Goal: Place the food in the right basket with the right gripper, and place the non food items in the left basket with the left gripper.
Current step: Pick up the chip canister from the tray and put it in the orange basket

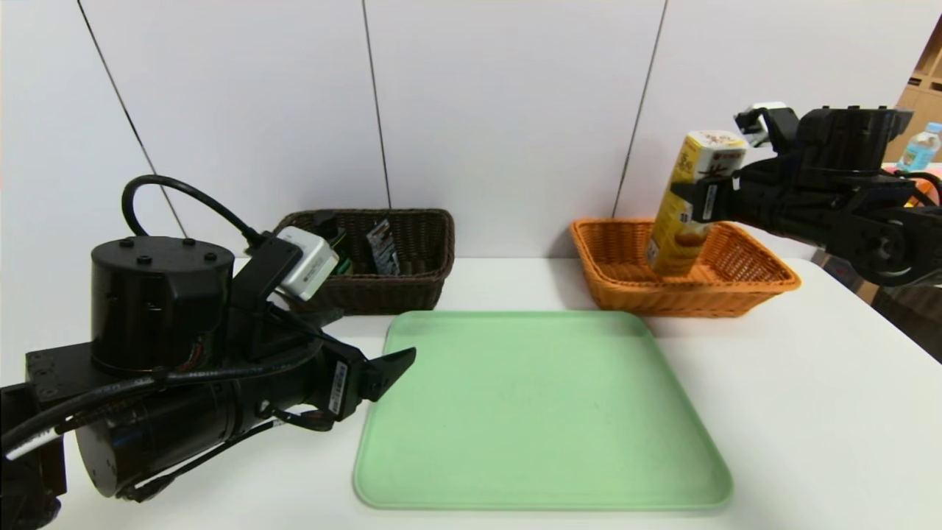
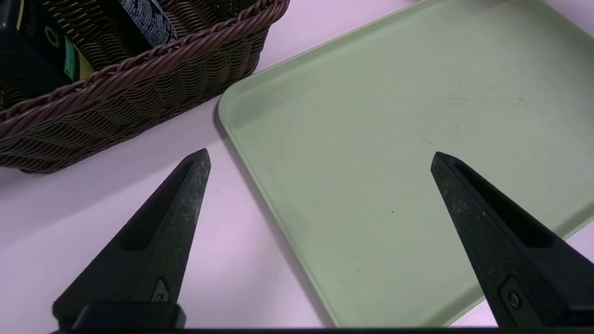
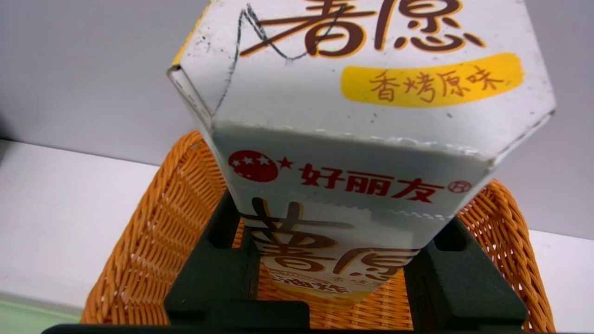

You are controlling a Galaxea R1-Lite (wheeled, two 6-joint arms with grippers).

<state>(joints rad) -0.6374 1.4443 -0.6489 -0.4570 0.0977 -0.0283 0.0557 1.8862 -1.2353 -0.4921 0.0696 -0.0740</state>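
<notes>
Head view: a tall yellow and white snack carton [image 1: 678,213] leans a little off upright inside the orange wicker basket [image 1: 684,302] on the right. The right gripper [image 1: 705,199] has its jaws closed on the carton's sides, partway up; the right wrist view shows a dark finger pressed to either side, with the carton's top rising well above them. Its lower end is down within the basket walls, though whether it touches the floor cannot be told.

The step in hand seems to be setting this food down. It would go best by lowering gently until the base is supported, straightening the carton, then spreading the fingers evenly and backing off without dragging it. (A tall, narrow box like this may topple, so a slow release matters.) The basket rim should be given room as the arm leaves.

The left gripper [image 2: 320,155] is spread wide, holding nothing, over the left edge of the green tray [image 1: 544,412]. Dark packages sit in the dark brown basket [image 1: 368,294] on the left. The tray is bare, so this looks like the last item.
</notes>
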